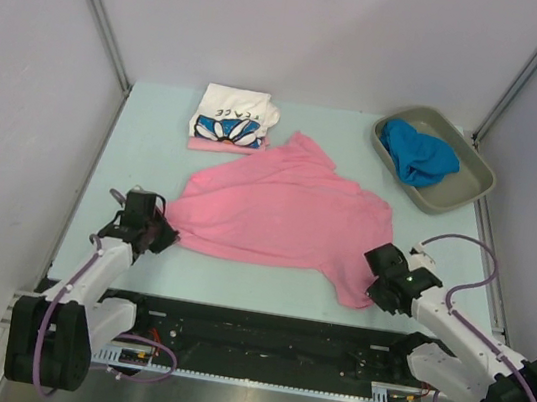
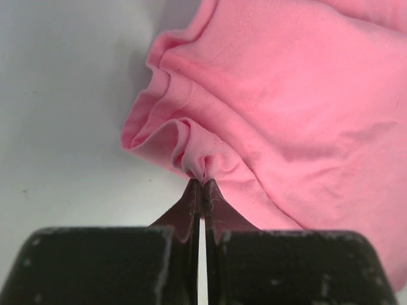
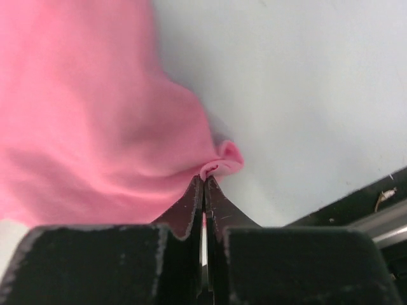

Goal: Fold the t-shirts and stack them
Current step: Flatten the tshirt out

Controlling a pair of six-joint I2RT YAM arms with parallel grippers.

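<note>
A pink t-shirt (image 1: 283, 208) lies spread across the middle of the table. My left gripper (image 1: 164, 234) is shut on its near left corner, the pinched cloth (image 2: 202, 166) bunching at the tips. My right gripper (image 1: 373, 291) is shut on the near right corner, where a small fold of the pink t-shirt (image 3: 224, 162) sits in the tips. At the back lies a folded white t-shirt with flower print (image 1: 233, 115), on top of a folded pink t-shirt (image 1: 224, 146). A bright blue t-shirt (image 1: 417, 153) is crumpled in the tray.
The grey-olive tray (image 1: 457, 194) stands at the back right of the table. Metal frame posts rise at the back corners. A black rail (image 1: 267, 347) runs along the near edge between the arm bases.
</note>
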